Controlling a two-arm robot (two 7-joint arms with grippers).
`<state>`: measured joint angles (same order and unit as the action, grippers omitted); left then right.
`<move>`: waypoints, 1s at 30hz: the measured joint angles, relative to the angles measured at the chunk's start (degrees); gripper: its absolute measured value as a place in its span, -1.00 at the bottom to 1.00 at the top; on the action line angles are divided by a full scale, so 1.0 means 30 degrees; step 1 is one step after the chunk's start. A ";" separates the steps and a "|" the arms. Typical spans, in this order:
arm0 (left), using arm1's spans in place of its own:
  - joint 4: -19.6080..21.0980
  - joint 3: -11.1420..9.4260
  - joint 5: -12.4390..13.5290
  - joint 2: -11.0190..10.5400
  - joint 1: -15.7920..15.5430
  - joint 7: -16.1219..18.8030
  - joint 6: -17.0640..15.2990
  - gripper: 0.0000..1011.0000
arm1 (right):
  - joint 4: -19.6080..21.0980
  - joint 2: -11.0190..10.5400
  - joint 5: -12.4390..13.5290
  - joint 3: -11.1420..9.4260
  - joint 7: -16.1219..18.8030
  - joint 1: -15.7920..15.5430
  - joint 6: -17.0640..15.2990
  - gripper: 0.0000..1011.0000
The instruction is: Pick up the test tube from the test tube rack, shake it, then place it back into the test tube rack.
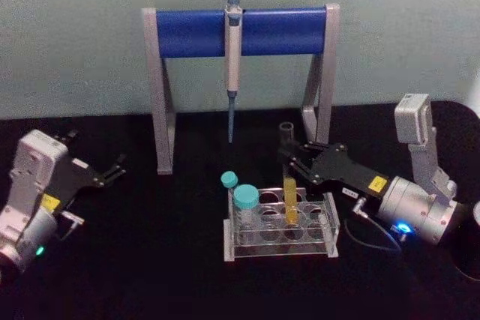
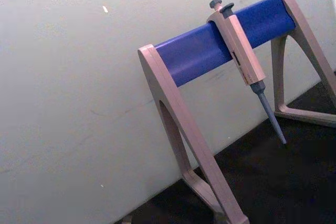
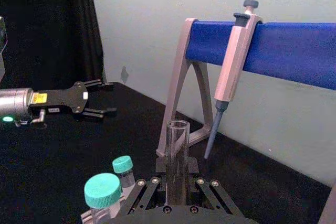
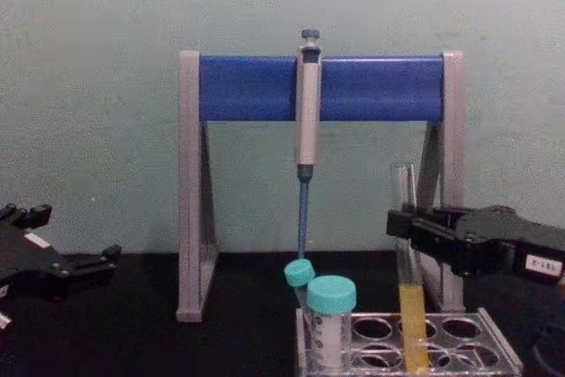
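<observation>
The test tube [image 1: 289, 185], tall and clear with yellow liquid low down, stands upright with its lower end in a hole of the clear test tube rack [image 1: 324, 239]. My right gripper [image 1: 294, 161] reaches in from the right and is shut on the tube's bare glass above the liquid. The chest view shows the same grip, with the right gripper [image 4: 404, 229] on the test tube [image 4: 410, 315] above the rack [image 4: 494, 355]. In the right wrist view the tube [image 3: 177, 150] rises between the fingers. My left gripper [image 1: 114, 170] rests open at the far left, apart from everything.
Two teal-capped tubes [image 1: 245, 201] stand in the rack's left end. Behind it is a grey-legged stand with a blue crossbar [image 1: 240, 31], and a grey pipette [image 1: 232, 58] hangs down from it. The stand's right leg [image 1: 319, 103] is just behind my right gripper.
</observation>
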<state>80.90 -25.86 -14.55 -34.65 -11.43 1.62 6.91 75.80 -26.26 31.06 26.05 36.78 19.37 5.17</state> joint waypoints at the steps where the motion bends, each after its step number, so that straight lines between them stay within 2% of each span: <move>1: 0.0000 0.0000 0.0000 0.0000 0.0000 -0.0001 0.0001 0.98 | -0.0025 0.0005 -0.0011 0.0008 0.0009 0.0007 -0.0019 -0.55; 30: 0.0000 0.0000 0.0000 0.0000 -0.0001 0.0001 0.0000 0.98 | -0.0243 0.0008 -0.0188 0.0155 0.0007 0.0129 -0.0406 -0.55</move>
<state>80.90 -25.86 -14.55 -34.65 -11.44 1.62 6.91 75.07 -26.23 30.49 26.51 36.80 19.75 3.95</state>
